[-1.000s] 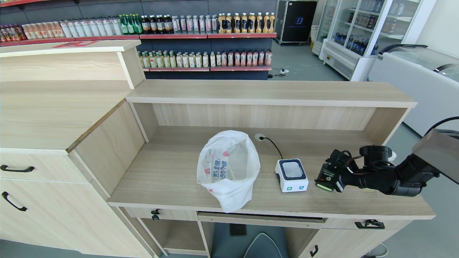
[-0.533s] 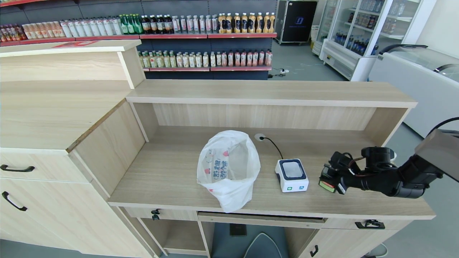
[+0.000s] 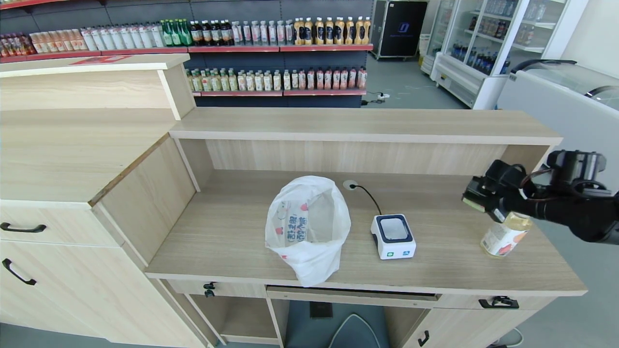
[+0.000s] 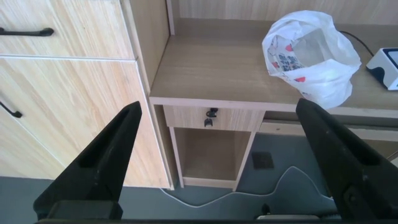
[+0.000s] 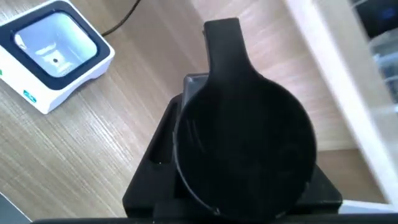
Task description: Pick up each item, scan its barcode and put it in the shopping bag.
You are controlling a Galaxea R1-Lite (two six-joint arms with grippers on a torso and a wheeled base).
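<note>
At the right edge of the desk [image 3: 449, 270], 1 bottle [image 3: 503, 237] is seen standing beneath the right gripper [image 3: 476, 197], which is partly closed. The left gripper [image 4: 217, 109] is held spread wide.

On the counter [image 3: 227, 227], near its middle: shopping bag [image 3: 308, 227]. At 3 o'clock of the bag, just beside it but apart: scanner [image 3: 392, 236]. From the scanner's back toward 11 o'clock: cable [image 3: 368, 195], ending at a grommet [image 3: 349, 184] at 1 o'clock of the bag. At 3 o'clock of the scanner, well apart, near the counter's right end: bottle [image 3: 503, 237], top hidden behind the right arm. Above the counter, at 10 o'clock of the bottle: right gripper [image 3: 476, 199]. At 12 o'clock, behind all of these: raised ledge [image 3: 362, 123]. Beyond the ledge, at 12 o'clock: shelves of drinks [image 3: 271, 48]. At 2 o'clock: glass-door coolers [image 3: 483, 38]. At 9 o'clock of the counter: taller cabinet [image 3: 58, 154].
</note>
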